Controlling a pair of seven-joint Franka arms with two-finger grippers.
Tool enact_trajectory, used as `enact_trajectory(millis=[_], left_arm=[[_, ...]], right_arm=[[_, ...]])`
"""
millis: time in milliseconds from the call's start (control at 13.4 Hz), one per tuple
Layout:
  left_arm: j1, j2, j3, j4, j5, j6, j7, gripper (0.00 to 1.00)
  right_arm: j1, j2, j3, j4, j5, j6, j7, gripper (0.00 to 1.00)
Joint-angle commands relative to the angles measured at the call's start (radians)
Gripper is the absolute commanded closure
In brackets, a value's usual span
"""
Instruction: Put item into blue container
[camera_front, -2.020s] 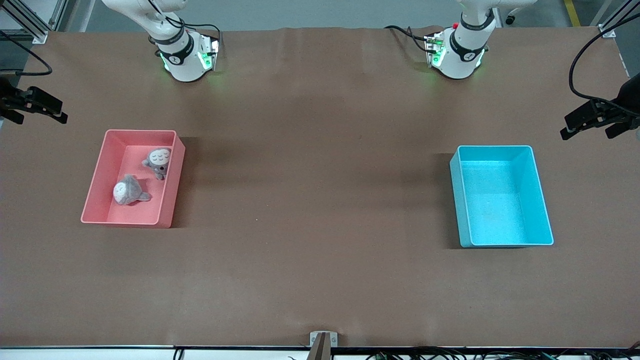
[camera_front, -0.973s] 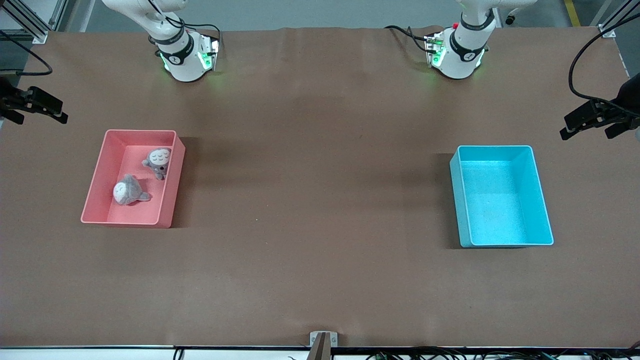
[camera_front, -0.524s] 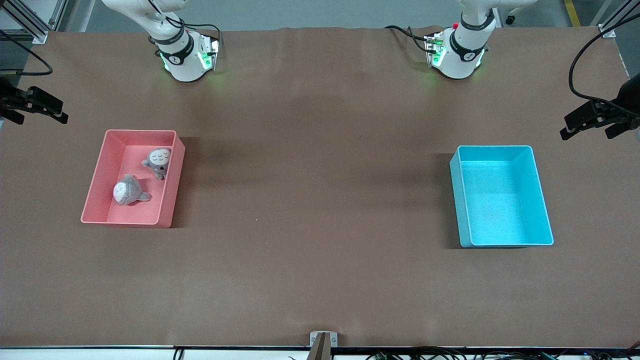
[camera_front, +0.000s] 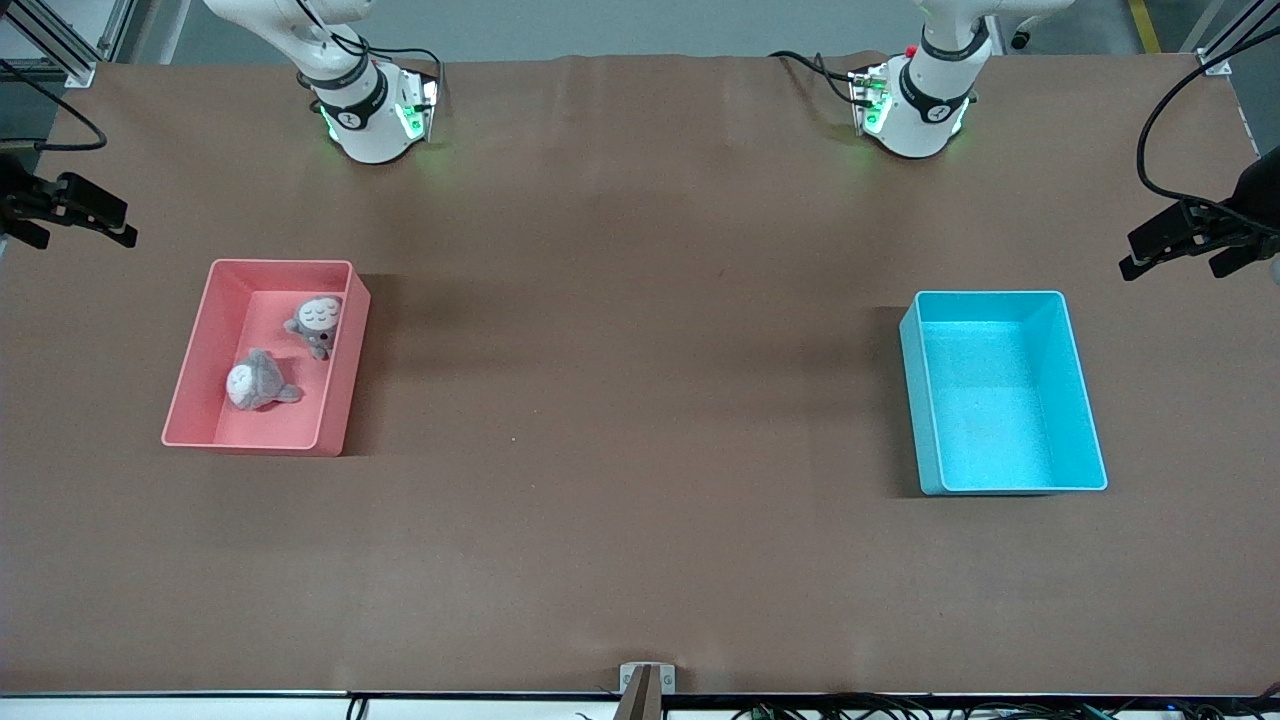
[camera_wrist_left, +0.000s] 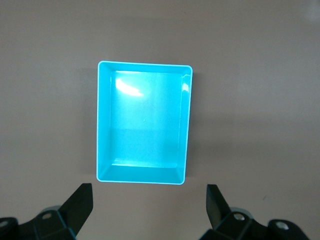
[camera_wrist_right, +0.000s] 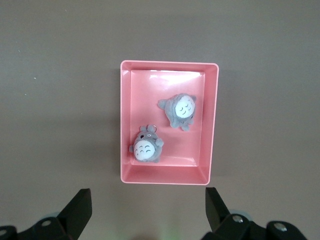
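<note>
The blue container (camera_front: 1000, 390) stands with nothing in it toward the left arm's end of the table. In the left wrist view the blue container (camera_wrist_left: 144, 121) lies far below my left gripper (camera_wrist_left: 148, 192), which hangs high and open, holding nothing. Two grey plush toys (camera_front: 315, 322) (camera_front: 255, 382) lie in a pink bin (camera_front: 195, 350) toward the right arm's end. My right gripper (camera_wrist_right: 147, 195) is open high over the table beside that pink bin (camera_wrist_right: 212, 125), with both plush toys (camera_wrist_right: 181, 111) (camera_wrist_right: 146, 148) in sight below. Both grippers show in the front view.
Both robot bases (camera_front: 365, 110) (camera_front: 915, 100) stand along the table's edge farthest from the front camera. My black grippers (camera_front: 75, 210) (camera_front: 1190, 235) reach in at the two ends of the table. Brown tabletop (camera_front: 640, 400) stretches between the two bins.
</note>
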Motion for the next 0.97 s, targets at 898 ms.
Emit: enact_trajectory(millis=[898], left_arm=[[-0.003,0.012,0.0,0.006,0.003,-0.008,0.006,0.0]], right_arm=[[-0.116,0.237,-0.004,-0.166,0.031,0.233,-0.01,0.0]])
